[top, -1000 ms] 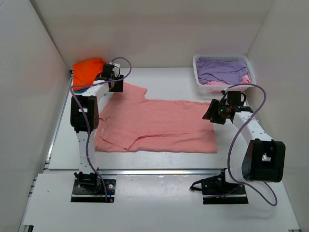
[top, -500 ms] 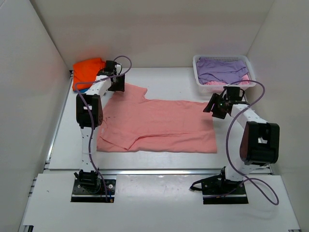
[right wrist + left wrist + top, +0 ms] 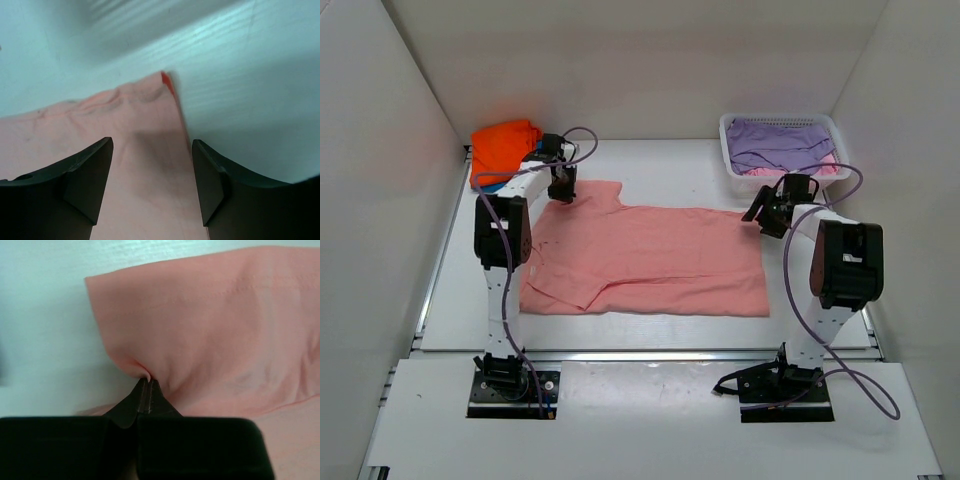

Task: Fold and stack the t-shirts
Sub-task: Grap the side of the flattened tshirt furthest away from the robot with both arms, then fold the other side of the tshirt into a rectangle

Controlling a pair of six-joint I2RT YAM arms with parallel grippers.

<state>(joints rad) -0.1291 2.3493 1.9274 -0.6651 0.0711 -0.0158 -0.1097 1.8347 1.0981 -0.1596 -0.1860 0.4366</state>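
White walls point(image 3: 620, 60) box in the white surface point(image 3: 670, 165). Left hand point(image 3: 148, 382) clamps the ten-o'clock sleeve of the pink shirt point(image 3: 660, 260); right hand point(image 3: 151, 150) gapes over its two-o'clock corner.

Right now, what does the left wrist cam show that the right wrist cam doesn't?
Left wrist only: the left gripper shut, pinching a pucker at the edge of the pink shirt. Right wrist only: the right gripper open, with the shirt's edge near its corner lying between the fingers and nothing gripped yet. Both: the same pink shirt lying on the white table.
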